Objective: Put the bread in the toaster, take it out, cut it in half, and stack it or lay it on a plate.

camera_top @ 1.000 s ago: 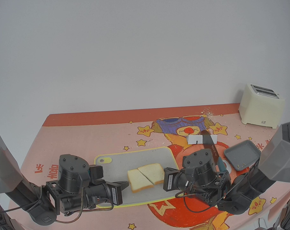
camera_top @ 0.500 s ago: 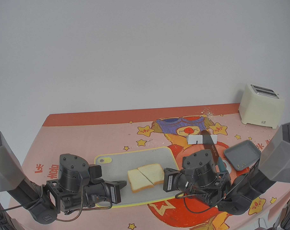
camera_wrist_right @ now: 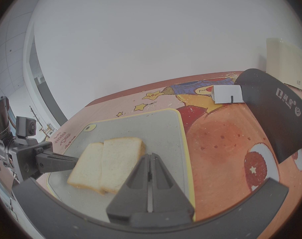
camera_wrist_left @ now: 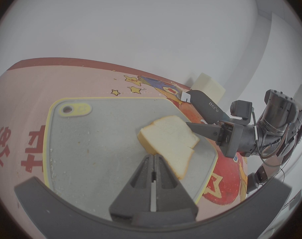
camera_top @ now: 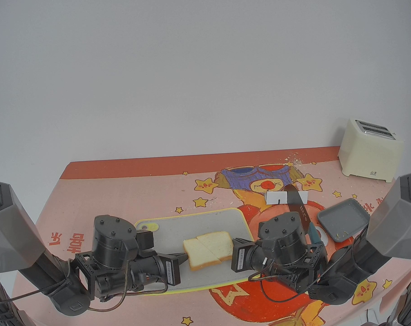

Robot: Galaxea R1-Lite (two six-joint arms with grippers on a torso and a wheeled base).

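Observation:
Two halves of a bread slice (camera_top: 208,249) lie side by side, touching, on the grey yellow-rimmed cutting board (camera_top: 169,232). My left gripper (camera_top: 185,257) is shut, and its tip is against the left half's near-left edge; its own wrist view has the bread (camera_wrist_left: 169,141) right at the closed fingertips (camera_wrist_left: 153,160). On the other side, my right gripper (camera_top: 235,245) is shut and empty, low over the board's right edge just short of the right half (camera_wrist_right: 119,160). A cream toaster (camera_top: 370,150) stands at the far right, with a grey plate (camera_top: 343,218) in front of it.
A black-bladed knife (camera_top: 298,209) with a teal handle lies on the table between the board and the plate, beside the right arm. A small white tag (camera_top: 278,197) sits by the blade's tip. The patterned cloth left of the board is open.
My left arm has slid right along the board until its shut tip met the left half, nudging it against the right half. The right arm has stayed put.

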